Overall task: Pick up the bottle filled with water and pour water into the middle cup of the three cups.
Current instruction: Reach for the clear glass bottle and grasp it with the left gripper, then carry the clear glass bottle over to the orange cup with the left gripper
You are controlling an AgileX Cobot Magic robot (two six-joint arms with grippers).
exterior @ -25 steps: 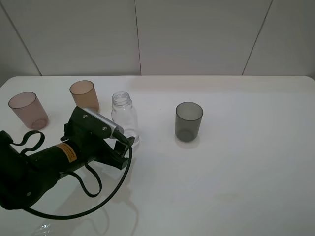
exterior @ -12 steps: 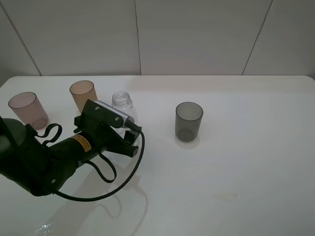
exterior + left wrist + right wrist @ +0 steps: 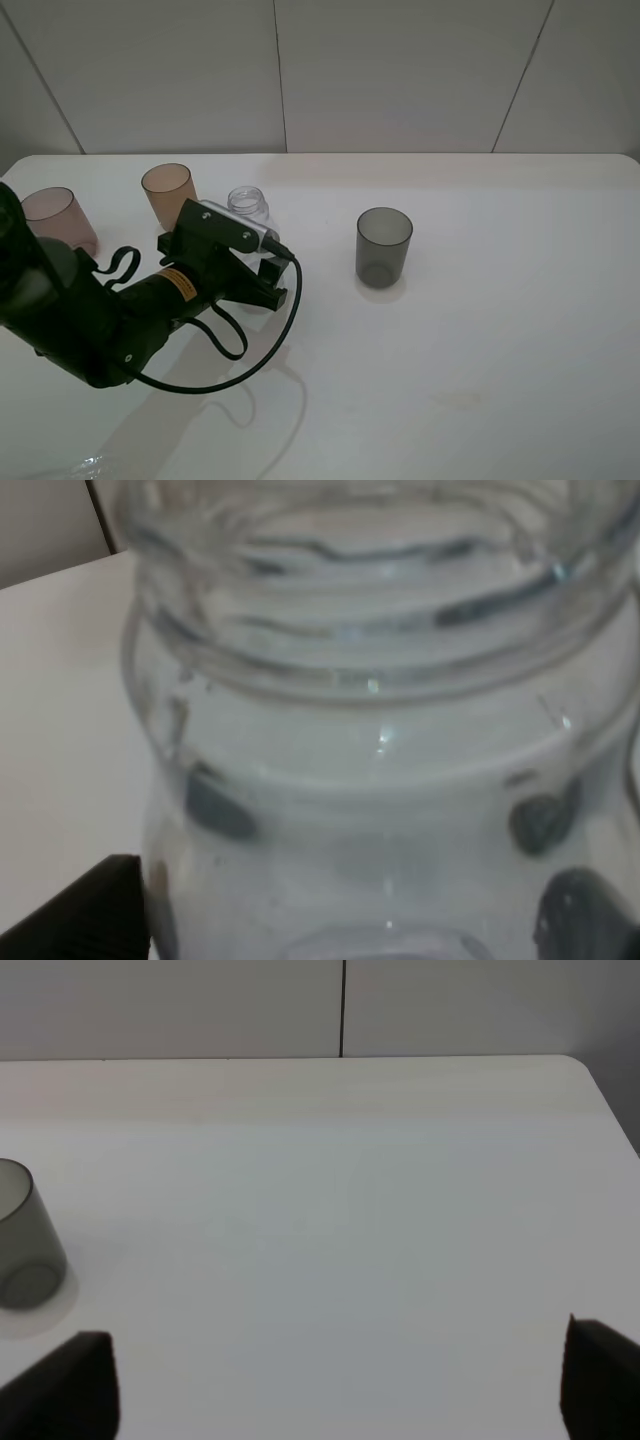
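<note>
Mostly, bottle (image 3: 247,203) body hidden behind left arm (image 3: 120,310); only neck shows.

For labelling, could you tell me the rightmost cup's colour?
The cup is smoky dark grey, clearest in exterior high.

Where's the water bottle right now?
In the exterior high view, left of centre, the bottle stands just right of the amber cup, behind the left gripper.
</note>
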